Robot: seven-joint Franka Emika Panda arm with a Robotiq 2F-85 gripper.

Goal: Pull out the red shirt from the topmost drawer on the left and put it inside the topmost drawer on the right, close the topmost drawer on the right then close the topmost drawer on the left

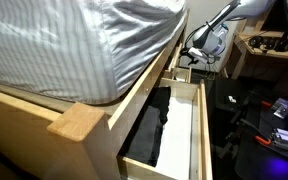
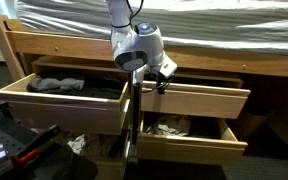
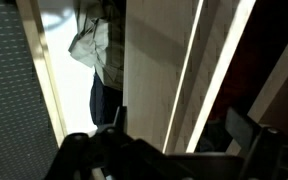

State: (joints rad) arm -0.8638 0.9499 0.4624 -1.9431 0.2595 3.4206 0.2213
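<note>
Fingers (image 3: 246,138): spread wide, empty, beside open topmost right drawer (image 2: 199,100). Topmost left drawer (image 2: 44,108): wide open, dark clothing (image 2: 59,85) inside.

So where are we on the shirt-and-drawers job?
Done: dark red cloth shows inside the top right drawer. In hand: the gripper hovers at the divider between the top drawers, and looks open and empty in the wrist view. Left: both closings. The top left drawer, holding dark clothes, and the right one stand open.
</note>
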